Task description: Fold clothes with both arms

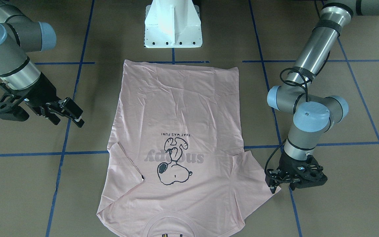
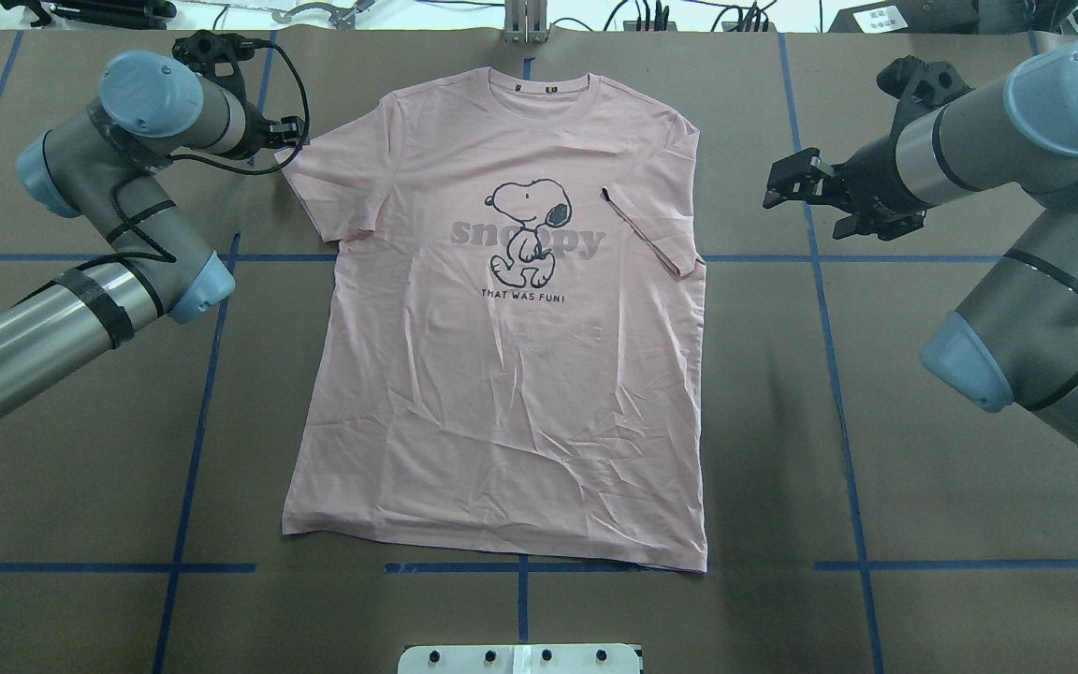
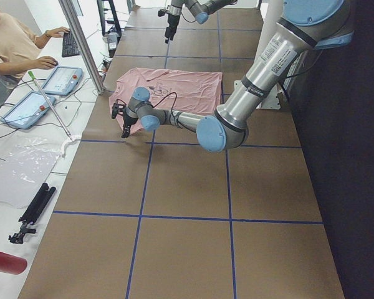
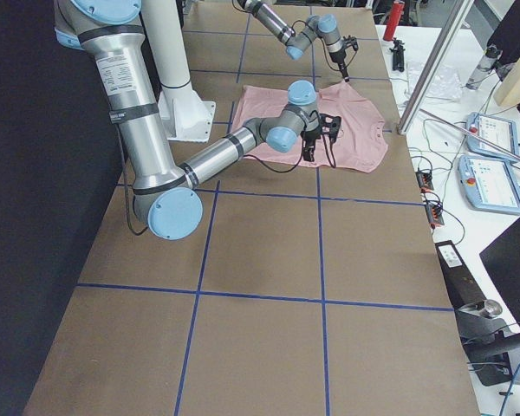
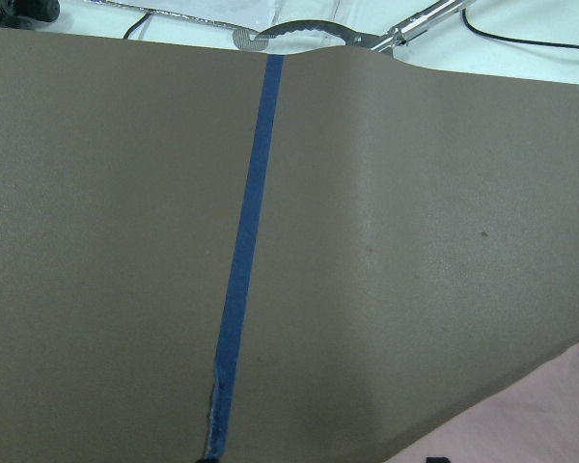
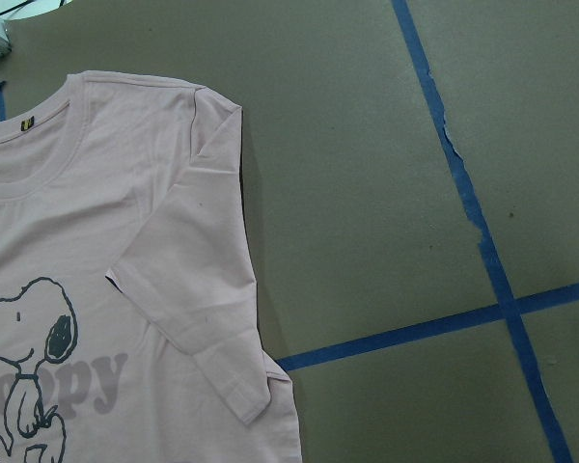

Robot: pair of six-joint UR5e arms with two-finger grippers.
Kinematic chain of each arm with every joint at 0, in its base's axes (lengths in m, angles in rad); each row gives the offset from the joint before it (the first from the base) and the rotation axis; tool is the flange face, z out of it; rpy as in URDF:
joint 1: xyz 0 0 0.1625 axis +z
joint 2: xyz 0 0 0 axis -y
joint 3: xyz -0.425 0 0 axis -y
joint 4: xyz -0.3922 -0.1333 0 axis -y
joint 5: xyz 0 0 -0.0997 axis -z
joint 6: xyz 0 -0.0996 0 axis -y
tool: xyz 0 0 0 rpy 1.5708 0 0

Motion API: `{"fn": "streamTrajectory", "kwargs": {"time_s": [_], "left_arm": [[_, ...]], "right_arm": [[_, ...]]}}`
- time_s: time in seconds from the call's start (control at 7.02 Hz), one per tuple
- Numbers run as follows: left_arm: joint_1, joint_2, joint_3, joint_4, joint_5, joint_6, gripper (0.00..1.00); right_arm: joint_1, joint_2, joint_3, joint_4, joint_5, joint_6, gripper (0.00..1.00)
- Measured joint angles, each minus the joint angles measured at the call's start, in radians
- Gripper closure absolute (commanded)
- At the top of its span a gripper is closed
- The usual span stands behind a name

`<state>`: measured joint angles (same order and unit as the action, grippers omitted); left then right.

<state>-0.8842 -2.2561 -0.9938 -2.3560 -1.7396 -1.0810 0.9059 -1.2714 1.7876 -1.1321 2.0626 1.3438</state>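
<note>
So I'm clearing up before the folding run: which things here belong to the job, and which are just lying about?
Job: pink T-shirt; left arm; right arm; both with jaws open.
Lying about: white pedestal; tablets; keyboard; red cylinder.

One T-shirt [image 2: 502,374]; two arms, left arm [image 2: 34,337] and right arm [image 2: 1016,290]; two grippers, left gripper [image 1: 282,189] and right gripper [image 1: 68,121]; one white base [image 1: 173,29]; one person [image 3: 12,43].

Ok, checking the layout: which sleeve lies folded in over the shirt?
The sleeve on the robot's right; the left sleeve spreads flat outward.
</note>
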Motion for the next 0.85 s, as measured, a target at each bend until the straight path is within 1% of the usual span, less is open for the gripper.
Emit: {"fn": "streamTrajectory", "kwargs": {"time_s": [0.14, 0.43, 0.57, 0.71, 0.85], "left_arm": [[0.003, -0.001, 0.003, -0.002, 0.0, 0.002, 0.3], [0.012, -0.003, 0.007, -0.005, 0.0, 0.002, 0.38], [0.017, -0.003, 0.007, -0.006, 0.0, 0.001, 0.55], [0.02, -0.003, 0.007, -0.006, 0.0, 0.0, 0.65], [0.021, -0.002, 0.008, -0.006, 0.0, 0.0, 1.0]], "right_arm": [[0.0, 0.0, 0.0, 0.0, 0.001, 0.0, 0.0], [0.0, 0.0, 0.0, 0.0, 0.001, 0.0, 0.0], [0.001, 0.0, 0.0, 0.0, 0.001, 0.0, 0.0], [0.001, -0.001, 0.0, 0.0, 0.0, 0.0, 0.0], [0.001, -0.003, 0.0, 0.0, -0.001, 0.0, 0.0]]}}
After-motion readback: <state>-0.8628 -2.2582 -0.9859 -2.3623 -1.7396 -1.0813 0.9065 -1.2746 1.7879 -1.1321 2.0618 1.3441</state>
